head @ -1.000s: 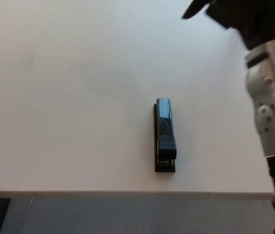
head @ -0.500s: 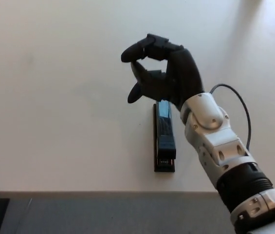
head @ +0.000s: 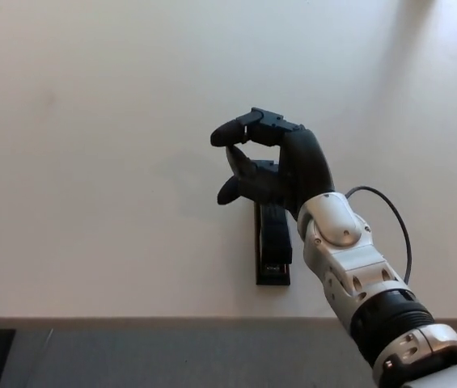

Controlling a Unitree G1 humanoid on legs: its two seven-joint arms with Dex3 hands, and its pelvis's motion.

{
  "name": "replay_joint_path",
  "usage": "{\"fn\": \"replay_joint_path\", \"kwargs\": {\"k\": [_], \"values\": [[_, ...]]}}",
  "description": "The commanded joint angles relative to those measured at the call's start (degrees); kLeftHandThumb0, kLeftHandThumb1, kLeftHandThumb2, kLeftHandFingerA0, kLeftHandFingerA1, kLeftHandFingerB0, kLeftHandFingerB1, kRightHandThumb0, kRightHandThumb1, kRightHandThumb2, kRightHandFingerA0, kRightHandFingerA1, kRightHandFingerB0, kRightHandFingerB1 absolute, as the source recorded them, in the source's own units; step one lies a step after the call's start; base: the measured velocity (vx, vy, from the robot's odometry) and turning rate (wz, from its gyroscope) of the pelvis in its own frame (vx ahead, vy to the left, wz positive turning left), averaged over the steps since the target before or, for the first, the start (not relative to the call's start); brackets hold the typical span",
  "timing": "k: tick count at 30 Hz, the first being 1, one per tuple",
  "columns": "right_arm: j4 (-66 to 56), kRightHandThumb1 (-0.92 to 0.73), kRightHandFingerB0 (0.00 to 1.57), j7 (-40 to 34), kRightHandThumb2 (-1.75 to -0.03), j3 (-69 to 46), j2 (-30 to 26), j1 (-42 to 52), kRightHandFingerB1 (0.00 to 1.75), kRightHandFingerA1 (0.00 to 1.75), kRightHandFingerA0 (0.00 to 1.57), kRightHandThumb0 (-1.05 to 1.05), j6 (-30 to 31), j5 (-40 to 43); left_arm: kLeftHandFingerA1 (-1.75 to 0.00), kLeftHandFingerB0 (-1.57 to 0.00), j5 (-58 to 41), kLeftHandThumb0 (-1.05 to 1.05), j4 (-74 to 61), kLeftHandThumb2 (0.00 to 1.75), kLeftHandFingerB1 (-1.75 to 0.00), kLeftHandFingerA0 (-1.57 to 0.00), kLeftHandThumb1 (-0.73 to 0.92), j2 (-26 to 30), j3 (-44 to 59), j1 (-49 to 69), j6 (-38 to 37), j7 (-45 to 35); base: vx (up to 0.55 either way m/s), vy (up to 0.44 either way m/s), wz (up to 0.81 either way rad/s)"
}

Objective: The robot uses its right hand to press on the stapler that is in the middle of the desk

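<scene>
The stapler (head: 273,246) is seen lying lengthwise on the desk (head: 99,162), close to its near edge and roughly midway along it. Its far end is covered by the right hand (head: 272,166), which is placed over it with the fingers (head: 244,129) curled loosely and nothing grasped (whether contact is made cannot be told). A thin black cable (head: 390,218) is looped beside the wrist.

Likely an office: a plain white desk (head: 90,162) bearing only a black stapler (head: 273,250)
</scene>
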Motion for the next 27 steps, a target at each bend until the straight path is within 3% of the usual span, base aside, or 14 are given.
{"fn": "replay_joint_path", "kwargs": {"k": [1, 5, 9, 10, 13, 18, 19, 27], "values": [[2.6, -0.79, 0.77, 0.8, -0.71, -1.5, 2.6, 1.1, 0.93, 1.00, 1.22, -0.14, -2.5, -0.1, -0.36, -0.02, -0.3, -0.39, 0.3, 0.97, -0.29, -0.03, 0.92, 0.9, 0.1, 0.0, -1.0, 0.2, 0.00, 0.000, 0.00], [4.5, -0.74, 0.78, 2.1, -0.78, -3.3, 2.7, 1.7, 1.23, 1.05, 1.25, -0.14, -3.6, 0.9, -0.31, -0.03, 0.0, -0.41, 0.5, 0.94, -0.27, -0.03, 0.92, 1.5, -0.1, -0.3, -0.7, 0.2, 0.00, 0.000, 0.00], [5.4, -0.68, 0.79, 1.3, -0.86, -3.1, 3.2, 3.5, 1.17, 1.11, 1.23, -0.16, -2.7, -0.4, -0.33, -0.02, -0.2, -0.41, 0.4, 0.99, -0.30, -0.02, 0.92, 1.3, 0.1, -0.2, -1.3, 0.1, 0.00, 0.000, 0.00], [5.9, -0.67, 0.81, 2.1, -0.90, -3.3, 3.9, 4.7, 1.12, 1.10, 1.24, -0.11, -3.0, 0.1, -0.30, -0.03, -0.2, -0.36, 0.5, 0.91, -0.28, -0.06, 0.92, 1.3, 0.1, -0.3, -1.3, 0.1, 0.00, 0.000, 0.00], [7.9, -0.71, 0.81, 3.6, -0.83, -2.7, 4.9, 7.5, 1.16, 1.09, 1.24, -0.11, -3.2, -0.4, -0.36, -0.03, 0.1, -0.41, 0.4, 0.94, -0.30, -0.04, 0.92, 1.0, -0.2, -0.1, -1.5, 0.3, 0.00, 0.000, 0.00], [12.0, -0.67, 0.80, 4.1, -0.92, -1.2, 6.3, 13.1, 1.18, 1.16, 1.20, -0.10, -3.4, -1.7, -0.35, -0.03, 0.3, -0.41, 0.6, 0.93, -0.31, -0.04, 0.92, 1.2, -0.4, 0.8, -0.9, 1.0, 0.00, 0.000, 0.00], [12.7, -0.70, 0.81, 3.9, -0.83, -1.1, 6.4, 13.8, 1.20, 1.16, 1.20, -0.13, -3.0, -1.8, -0.34, -0.03, 0.3, -0.41, 0.5, 0.94, -0.29, -0.04, 0.92, 1.3, -0.5, 0.9, -0.9, 0.8, 0.00, 0.000, 0.00], [16.3, -0.71, 0.76, 2.0, -0.83, 1.8, 5.7, 18.8, 1.20, 1.12, 1.20, -0.11, -1.0, -4.5, -0.36, -0.02, 0.1, -0.38, 0.3, 0.98, -0.30, -0.02, 0.92, 1.1, -0.5, 2.3, -1.8, 0.0, 0.00, 0.000, 0.00]]}}
